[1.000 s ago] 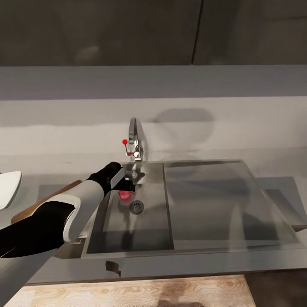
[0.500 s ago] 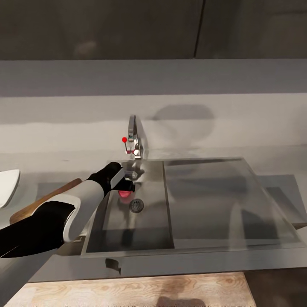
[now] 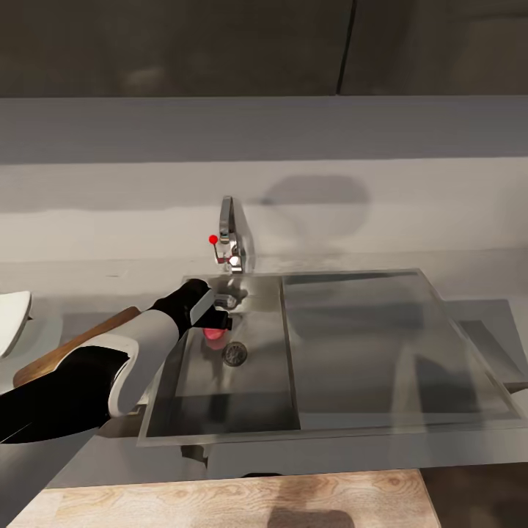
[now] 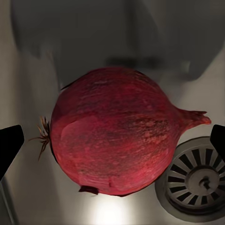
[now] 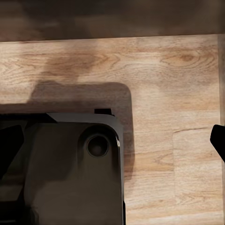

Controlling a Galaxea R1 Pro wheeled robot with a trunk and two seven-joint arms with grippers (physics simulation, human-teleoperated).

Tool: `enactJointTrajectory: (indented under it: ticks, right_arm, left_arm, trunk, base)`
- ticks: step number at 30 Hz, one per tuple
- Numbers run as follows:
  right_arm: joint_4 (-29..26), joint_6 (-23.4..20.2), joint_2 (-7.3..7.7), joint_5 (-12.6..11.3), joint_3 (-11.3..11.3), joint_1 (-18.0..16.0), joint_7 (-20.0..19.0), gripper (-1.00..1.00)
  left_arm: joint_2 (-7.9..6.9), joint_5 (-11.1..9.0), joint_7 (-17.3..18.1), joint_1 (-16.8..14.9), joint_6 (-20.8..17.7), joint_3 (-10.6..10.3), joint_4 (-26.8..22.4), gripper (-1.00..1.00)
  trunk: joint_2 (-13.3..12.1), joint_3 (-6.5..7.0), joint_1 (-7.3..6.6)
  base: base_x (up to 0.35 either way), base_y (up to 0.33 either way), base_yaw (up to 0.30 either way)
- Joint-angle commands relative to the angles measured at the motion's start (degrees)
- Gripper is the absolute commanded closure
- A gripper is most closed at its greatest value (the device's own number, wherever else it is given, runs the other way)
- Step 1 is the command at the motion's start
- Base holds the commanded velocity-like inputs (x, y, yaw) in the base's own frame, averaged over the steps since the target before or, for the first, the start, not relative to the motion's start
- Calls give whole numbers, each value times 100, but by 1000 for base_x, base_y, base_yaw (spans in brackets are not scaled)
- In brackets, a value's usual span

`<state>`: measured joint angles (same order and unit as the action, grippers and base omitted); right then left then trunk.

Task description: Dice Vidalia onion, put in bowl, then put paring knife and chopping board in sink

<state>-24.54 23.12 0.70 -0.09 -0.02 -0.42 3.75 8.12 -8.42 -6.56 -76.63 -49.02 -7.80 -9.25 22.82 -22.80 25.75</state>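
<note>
The left hand reaches down into the sink, its fingers spread wide on either side of the Vidalia onion, not touching it. The onion, red-skinned, lies on the basin floor just beside the round drain, below the tap. The chopping board rests on the grey surface beside the sink, near the white bowl. The right hand hangs over the wood floor, its fingers wide apart. No writing or labels are legible.

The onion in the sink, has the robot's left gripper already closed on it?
No. In the left wrist view the fingers stand apart on either side of the onion, with gaps showing.
</note>
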Motion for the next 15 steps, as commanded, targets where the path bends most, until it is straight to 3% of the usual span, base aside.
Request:
enactJointTrajectory:
  ticks: [1,15]
  right_arm:
    - [2,17,0,0,1,-2,12,-100]
    - [2,17,0,0,-1,-2,12,-100]
  left_arm:
    - [-1,-63,-40,-2,-23,-37,-7,-100]
    - [-3,-63,-38,-1,-22,-37,-8,-100]
  trunk:
    - [9,-9,3]
    - [9,-12,3]
  base:
    - [3,0,0]
    - [0,0,0]
